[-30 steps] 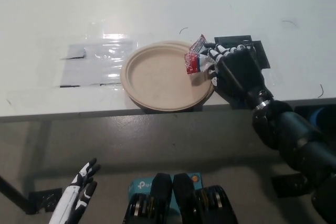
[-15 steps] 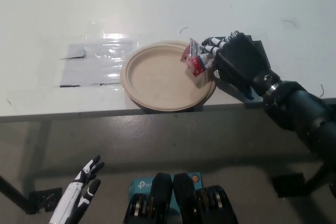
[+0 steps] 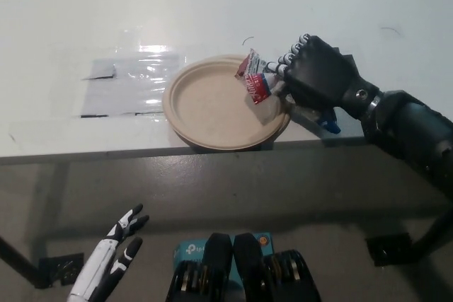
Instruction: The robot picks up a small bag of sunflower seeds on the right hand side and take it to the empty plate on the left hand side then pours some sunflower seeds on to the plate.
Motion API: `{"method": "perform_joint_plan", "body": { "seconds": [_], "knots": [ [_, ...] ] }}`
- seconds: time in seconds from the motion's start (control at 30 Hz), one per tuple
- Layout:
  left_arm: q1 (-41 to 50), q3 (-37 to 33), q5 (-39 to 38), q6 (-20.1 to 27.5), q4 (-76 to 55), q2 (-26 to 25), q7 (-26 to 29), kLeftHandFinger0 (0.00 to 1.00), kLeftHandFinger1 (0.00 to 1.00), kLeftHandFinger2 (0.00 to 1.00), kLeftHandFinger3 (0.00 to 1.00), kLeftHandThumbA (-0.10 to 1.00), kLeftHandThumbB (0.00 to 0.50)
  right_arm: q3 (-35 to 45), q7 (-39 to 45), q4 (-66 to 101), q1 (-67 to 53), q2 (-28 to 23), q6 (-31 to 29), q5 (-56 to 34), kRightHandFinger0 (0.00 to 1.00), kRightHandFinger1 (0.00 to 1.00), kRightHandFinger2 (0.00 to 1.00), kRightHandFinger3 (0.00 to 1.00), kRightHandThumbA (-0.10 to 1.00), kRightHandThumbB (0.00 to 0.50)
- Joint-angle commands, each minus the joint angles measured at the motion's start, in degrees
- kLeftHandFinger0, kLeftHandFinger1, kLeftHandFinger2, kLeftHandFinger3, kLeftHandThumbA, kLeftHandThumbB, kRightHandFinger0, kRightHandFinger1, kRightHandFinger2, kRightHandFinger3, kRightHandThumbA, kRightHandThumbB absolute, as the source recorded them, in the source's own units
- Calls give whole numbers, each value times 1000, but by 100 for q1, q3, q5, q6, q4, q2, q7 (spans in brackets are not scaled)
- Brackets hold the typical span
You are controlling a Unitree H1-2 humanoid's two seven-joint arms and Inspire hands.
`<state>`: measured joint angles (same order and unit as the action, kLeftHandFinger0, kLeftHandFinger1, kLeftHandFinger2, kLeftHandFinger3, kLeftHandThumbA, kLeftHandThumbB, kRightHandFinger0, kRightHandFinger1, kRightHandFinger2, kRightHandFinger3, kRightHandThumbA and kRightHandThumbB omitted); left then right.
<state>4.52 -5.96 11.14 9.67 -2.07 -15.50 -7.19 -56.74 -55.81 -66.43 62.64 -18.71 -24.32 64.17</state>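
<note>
The black right hand (image 3: 316, 74) is holding the small red-and-white seed bag (image 3: 254, 80), fingers (image 3: 289, 59) clamped on it, tilted over the right part of the tan plate (image 3: 205, 114). The plate is sitting at the near edge of the white desk (image 3: 212, 5). The white left hand (image 3: 113, 260) is hanging low at the near left, fingers apart.

White worktop (image 3: 212, 5); clear plastic sheet (image 3: 131, 79) at 9 o'clock on it; teal box (image 3: 191, 251) on floor at 6 o'clock.

Red-white seed bag (image 3: 255, 82) tilted over empty tan plate (image 3: 205, 111)
</note>
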Motion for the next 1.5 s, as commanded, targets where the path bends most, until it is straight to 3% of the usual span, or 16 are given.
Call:
{"method": "perform_joint_plan", "body": {
  "seconds": [0.0, 0.03, 0.13, 0.27, 0.37, 0.5, 0.57, 0.67, 0.73, 0.8, 0.9, 1.1, 1.2, 1.27, 1.3, 1.47],
  "knots": [
    [-108, 5, 33, 10, -253, -163, -135, 1000, 922, 891, 1000, 1000, 106, -53, -111, 218, 540, -132, 82, 316, 0, 0, 18, 285, -100, 310],
    [-117, 2, 46, -2, -263, -168, -137, 1000, 920, 887, 1000, 1000, 110, -135, -201, 145, 585, -115, 165, 424, 0, 0, 4, 214, -100, 296],
    [-122, -4, 38, 31, -262, -167, -133, 1000, 911, 876, 1000, 1000, 107, -412, -296, 37, 703, -111, 385, 759, 0, 0, 50, 244, -100, 307],
    [-133, -12, 56, -19, -291, -184, -169, 1000, 908, 872, 1000, 1000, 120, -690, -251, -66, 825, -96, 689, 1014, 0, 0, 13, 320, -100, 351],
    [-139, -24, 102, -19, -296, -178, -185, 1000, 911, 866, 1000, 1000, 124, -846, -253, -227, 911, -71, 753, 1118, 0, 0, 0, 284, -100, 330],
    [-90, -35, 127, -11, -328, -172, -189, 1000, 910, 867, 1000, 1000, 109, -1190, -135, -387, 1065, 8, 961, 1409, 0, 0, 1, 342, -59, 311],
    [-81, -28, 144, -41, -369, -178, -184, 1000, 905, 861, 1000, 1000, 104, -1392, 122, -506, 1231, 90, 847, 1508, 0, 0, 0, 326, -99, 297],
    [-84, -27, 160, 31, -329, -173, -160, 1000, 901, 853, 1000, 1000, 107, -1573, 87, -626, 1375, 142, 716, 1560, 0, 0, 0, 291, -100, 332],
    [-75, -38, 184, 33, -317, -145, -143, 1000, 909, 854, 1000, 1000, 100, -1752, 212, -720, 1528, 228, 727, 1678, 0, 0, 0, 133, -72, 336],
    [-77, -44, 194, 56, -295, -108, -119, 1000, 910, 854, 1000, 1000, 91, -1812, 476, -753, 1632, 296, 550, 1645, 0, 0, 76, 112, -77, 354],
    [-50, -43, 209, 104, -300, -93, -97, 1000, 901, 850, 1000, 1000, 102, -1781, 995, -738, 1746, 426, 252, 1532, 0, 0, 149, 5, -80, 324],
    [-105, -14, 190, 92, -306, -82, -85, 1000, 883, 851, 1000, 1000, 159, -1953, 1221, -834, 1900, 651, 299, 1694, 0, 0, 167, 1, -63, 356],
    [-81, -31, 217, 60, -361, -53, -78, 1000, 882, 852, 1000, 1000, 179, -1976, 1209, -938, 1666, 810, 400, 1661, 0, 0, 124, 171, 7, 397],
    [-57, -41, 227, 53, -390, -39, -75, 1000, 878, 852, 1000, 1000, 180, -2025, 1114, -1027, 1491, 886, 495, 1689, 0, 0, 51, 53, -35, 357],
    [-42, -48, 234, 59, -403, -32, -73, 1000, 877, 852, 1000, 1000, 183, -2067, 1074, -1070, 1392, 926, 574, 1728, 0, 0, 84, 46, 46, 380],
    [-15, -19, 208, 127, -430, -16, -46, 1000, 859, 841, 1000, 1000, 208, -2262, 1046, -1253, 731, 1081, 558, 1815, 0, 0, 107, 7, -4, 378]
  ]
}}
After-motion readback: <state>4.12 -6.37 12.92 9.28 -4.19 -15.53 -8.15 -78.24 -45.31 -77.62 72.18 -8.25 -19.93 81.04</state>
